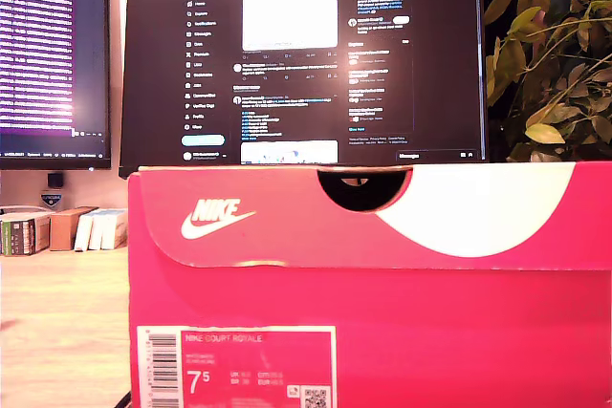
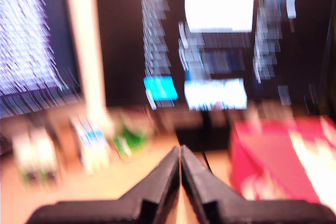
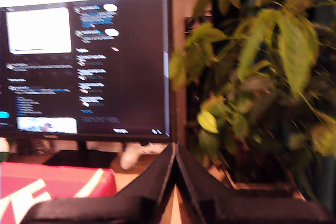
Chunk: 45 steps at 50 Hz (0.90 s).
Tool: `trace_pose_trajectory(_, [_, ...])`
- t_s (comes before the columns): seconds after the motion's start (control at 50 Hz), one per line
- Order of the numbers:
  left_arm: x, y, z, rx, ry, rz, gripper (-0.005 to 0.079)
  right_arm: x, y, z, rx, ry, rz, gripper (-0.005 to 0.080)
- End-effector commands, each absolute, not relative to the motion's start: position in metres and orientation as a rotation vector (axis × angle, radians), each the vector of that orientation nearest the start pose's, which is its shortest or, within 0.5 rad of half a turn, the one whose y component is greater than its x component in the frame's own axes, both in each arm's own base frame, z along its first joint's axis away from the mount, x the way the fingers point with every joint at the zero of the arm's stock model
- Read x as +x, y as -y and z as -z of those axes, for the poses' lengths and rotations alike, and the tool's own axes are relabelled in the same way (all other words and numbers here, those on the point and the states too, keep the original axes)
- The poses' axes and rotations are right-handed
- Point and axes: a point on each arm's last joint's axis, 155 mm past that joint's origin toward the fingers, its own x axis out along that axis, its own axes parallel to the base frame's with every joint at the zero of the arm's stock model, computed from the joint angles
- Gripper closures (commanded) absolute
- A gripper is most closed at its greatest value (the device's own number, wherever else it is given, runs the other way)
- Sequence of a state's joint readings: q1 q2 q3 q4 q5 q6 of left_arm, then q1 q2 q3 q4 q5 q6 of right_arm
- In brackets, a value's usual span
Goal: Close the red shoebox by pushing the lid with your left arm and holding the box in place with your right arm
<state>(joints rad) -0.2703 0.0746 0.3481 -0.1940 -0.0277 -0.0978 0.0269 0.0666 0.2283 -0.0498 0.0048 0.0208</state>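
Observation:
The red shoebox point(image 1: 382, 332) fills the lower part of the exterior view, its lid point(image 1: 287, 217) lying flat on top with a white swoosh and a round finger hole. No arm shows in that view. In the first wrist view my first gripper point(image 2: 180, 153) is shut with nothing in it, above the wooden desk, and the shoebox point(image 2: 273, 166) lies off to one side; the picture is blurred. In the second wrist view my second gripper point(image 3: 175, 150) is shut and empty too, with a corner of the shoebox point(image 3: 58, 182) beside it.
Two monitors point(image 1: 306, 64) stand behind the box. A leafy plant point(image 1: 555, 54) is at the exterior view's right, close to my second gripper in its wrist view. Small boxes point(image 1: 57, 228) stand on the wooden desk point(image 1: 57, 332) at the exterior view's left.

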Motion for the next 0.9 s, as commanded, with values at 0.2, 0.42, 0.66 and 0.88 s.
trace_pose_trajectory(0.2, [0.23, 0.044, -0.223, -0.08, 0.032, 0.168, 0.0761, 0.232, 0.012, -0.245, 0.033, 0.121, 0.069, 0.0764])
trace_pose_trajectory(0.42, [0.232, 0.038, -0.22, -0.057, 0.043, 0.131, 0.0761, 0.233, 0.017, -0.241, 0.042, 0.117, 0.097, 0.0764])
trace_pose_trajectory(0.66, [0.234, 0.039, -0.221, -0.04, 0.072, 0.134, 0.0761, 0.241, 0.014, -0.214, 0.066, 0.074, 0.085, 0.0764])
trace_pose_trajectory(0.88, [0.244, 0.039, -0.189, 0.001, 0.043, 0.121, 0.0761, 0.246, 0.014, -0.205, 0.082, 0.102, 0.082, 0.0764])
